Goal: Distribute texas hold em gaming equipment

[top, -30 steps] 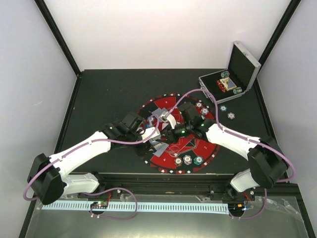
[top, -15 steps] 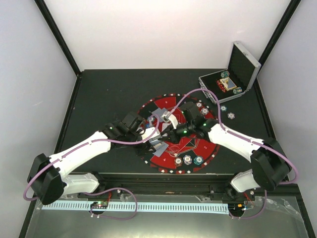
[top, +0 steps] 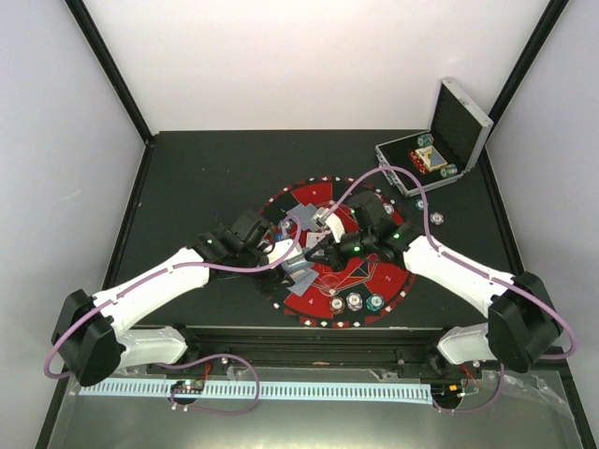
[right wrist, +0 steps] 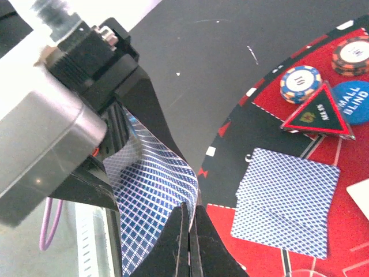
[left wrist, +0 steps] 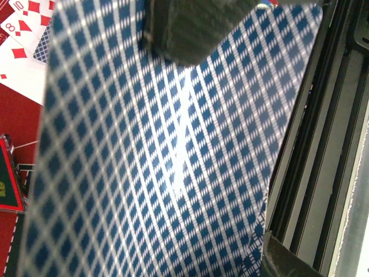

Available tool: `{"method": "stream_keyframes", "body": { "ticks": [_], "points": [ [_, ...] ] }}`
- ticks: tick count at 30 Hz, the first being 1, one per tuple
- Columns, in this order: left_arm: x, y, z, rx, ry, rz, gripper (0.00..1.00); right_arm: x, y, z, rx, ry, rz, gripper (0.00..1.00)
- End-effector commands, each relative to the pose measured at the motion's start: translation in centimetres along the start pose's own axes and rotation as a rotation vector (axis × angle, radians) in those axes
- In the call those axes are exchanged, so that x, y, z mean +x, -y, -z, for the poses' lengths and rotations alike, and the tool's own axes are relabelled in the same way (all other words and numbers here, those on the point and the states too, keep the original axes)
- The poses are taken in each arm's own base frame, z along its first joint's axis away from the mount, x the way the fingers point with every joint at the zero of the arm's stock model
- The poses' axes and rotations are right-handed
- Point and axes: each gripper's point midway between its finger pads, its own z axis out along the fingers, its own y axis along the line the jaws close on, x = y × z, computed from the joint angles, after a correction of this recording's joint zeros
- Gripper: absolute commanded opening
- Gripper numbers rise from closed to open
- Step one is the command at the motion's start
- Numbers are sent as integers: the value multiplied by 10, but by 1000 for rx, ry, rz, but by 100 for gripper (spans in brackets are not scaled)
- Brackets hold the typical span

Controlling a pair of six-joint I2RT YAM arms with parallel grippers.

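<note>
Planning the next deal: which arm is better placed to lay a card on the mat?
Right. The right gripper is pinched on the edge of a card; the left gripper merely holds the stack.

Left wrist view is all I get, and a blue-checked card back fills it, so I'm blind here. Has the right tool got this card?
Observer: Yes. The right wrist view shows the right tool shut on the held card at its edge.
Operator: What lies below it?
Observer: Face-down cards rest on the red mat, next to a black triangle marker.
Operator: And the case?
Observer: The case stands open at the far right of the table.
</note>
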Motion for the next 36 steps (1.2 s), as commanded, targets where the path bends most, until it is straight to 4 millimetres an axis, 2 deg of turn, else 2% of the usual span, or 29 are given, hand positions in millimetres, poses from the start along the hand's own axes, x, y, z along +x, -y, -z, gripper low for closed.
{"method": "stream_keyframes", "body": {
  "ticks": [1,11,17,25,36],
  "points": [
    [-17,0,8,-8,55,-25,37,14,28,13,157,-31,-46,1],
    [-17,-1,8,-16,53,-25,35,26,57,42,330,-33,-89,1],
    [-16,-2,7,-21,49,-25,35,32,100,68,480,20,-243,1],
    [-17,-2,8,-23,53,-26,35,45,110,42,356,-20,-313,1],
    [-17,-2,8,-25,54,-26,35,53,134,26,287,-42,-388,1]
  ]
}}
